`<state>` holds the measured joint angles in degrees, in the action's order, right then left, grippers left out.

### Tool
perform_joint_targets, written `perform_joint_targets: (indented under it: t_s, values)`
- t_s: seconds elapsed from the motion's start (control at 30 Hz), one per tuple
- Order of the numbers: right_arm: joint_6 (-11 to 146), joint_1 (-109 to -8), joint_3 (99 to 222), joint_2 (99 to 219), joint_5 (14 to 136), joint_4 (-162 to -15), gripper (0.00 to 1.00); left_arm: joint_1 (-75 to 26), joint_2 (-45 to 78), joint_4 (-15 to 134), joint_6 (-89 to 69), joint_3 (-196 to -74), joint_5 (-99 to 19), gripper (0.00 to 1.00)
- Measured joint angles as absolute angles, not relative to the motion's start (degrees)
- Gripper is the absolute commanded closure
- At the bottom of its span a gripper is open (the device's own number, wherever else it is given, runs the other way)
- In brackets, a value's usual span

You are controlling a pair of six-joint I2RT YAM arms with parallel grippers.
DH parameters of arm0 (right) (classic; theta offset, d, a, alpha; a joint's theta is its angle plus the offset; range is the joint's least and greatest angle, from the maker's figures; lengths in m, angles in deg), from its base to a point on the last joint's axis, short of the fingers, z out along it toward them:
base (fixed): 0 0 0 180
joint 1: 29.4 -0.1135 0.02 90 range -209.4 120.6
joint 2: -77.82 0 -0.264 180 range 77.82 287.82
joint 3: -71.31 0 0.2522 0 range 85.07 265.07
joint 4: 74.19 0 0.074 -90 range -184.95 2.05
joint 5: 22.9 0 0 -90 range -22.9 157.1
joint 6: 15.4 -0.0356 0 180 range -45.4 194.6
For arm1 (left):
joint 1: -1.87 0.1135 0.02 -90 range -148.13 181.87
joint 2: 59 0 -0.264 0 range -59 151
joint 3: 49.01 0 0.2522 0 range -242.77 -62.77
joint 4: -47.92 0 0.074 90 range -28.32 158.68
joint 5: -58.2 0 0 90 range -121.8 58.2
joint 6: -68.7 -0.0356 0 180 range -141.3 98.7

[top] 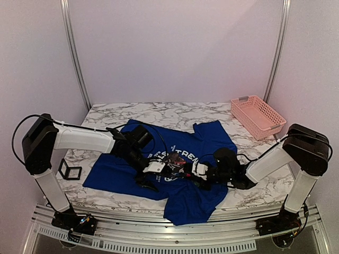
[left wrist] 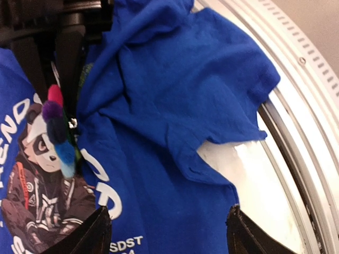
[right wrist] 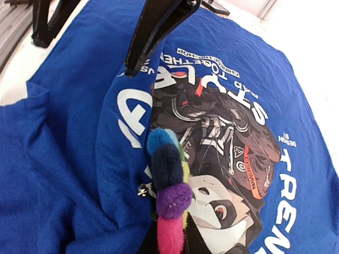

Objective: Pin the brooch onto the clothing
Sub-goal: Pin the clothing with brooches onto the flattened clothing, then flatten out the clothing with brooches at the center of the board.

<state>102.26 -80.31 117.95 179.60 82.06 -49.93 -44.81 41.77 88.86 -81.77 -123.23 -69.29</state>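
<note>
Brooch (right wrist: pixel 170 197) (left wrist: pixel 59 132) gripped in right jaws, clenched low on it. Fuzzy petals seen edge-on: blue, dark navy, purple, pink, with yellow-green behind. Position: about mid-bench, toward the near edge, at the rim of the chest print (right wrist: pixel 222 132). Touching a raised fold of the T-shirt (top: pixel 198 138). Small metal part just visible at the fold beside it; through the cloth or not, cannot tell.

Left jaws released, spread wide. Fingertips (left wrist: pixel 90 235) low over blue cloth next to the print. One fingertip at the ridge of the same fold, on the far side from the brooch; contact unclear.

T-shirt lying print-up on marble bench (top: pixel 159 111), creased, lower part reaching the near edge. One sleeve (left wrist: pixel 249 74) bunched near the bench's near edge, white bench surface showing beside it.

Left arm (top: pixel 85 138) reaching in from the left edge, right arm (top: pixel 267 164) from the right edge, both ending over the print.

Pink lattice basket (top: pixel 257 116) at the far right corner, apart from the shirt. Black open-frame cube (top: pixel 69 170) near the left edge, just off the shirt.
</note>
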Motion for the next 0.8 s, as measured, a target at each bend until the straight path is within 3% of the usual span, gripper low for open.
perform_joint_targets:
  t_s: [0.17, 0.33, 0.5, 0.8]
  values:
    - [109.91, -82.74, 119.68, 179.88, 74.71, -51.24, 0.57, -44.37, 39.23, 95.41, -84.85, -122.78, -64.92, 0.26]
    - [113.04, -83.85, 120.58, 177.43, 70.28, -55.94, 0.51, -44.35, 35.67, 97.23, -86.54, -121.88, -61.14, 0.26]
    - [114.59, -86.15, 121.19, 173.1, 66.17, -64.66, 0.36, -44.17, 32.06, 96.94, -87.48, -118.75, -57.71, 0.26]
    - [111.77, -92.38, 124.23, 163.9, 63.0, -84.31, 0.32, -41.59, 28.59, 96.94, -86.67, -118.27, -52.97, 0.29]
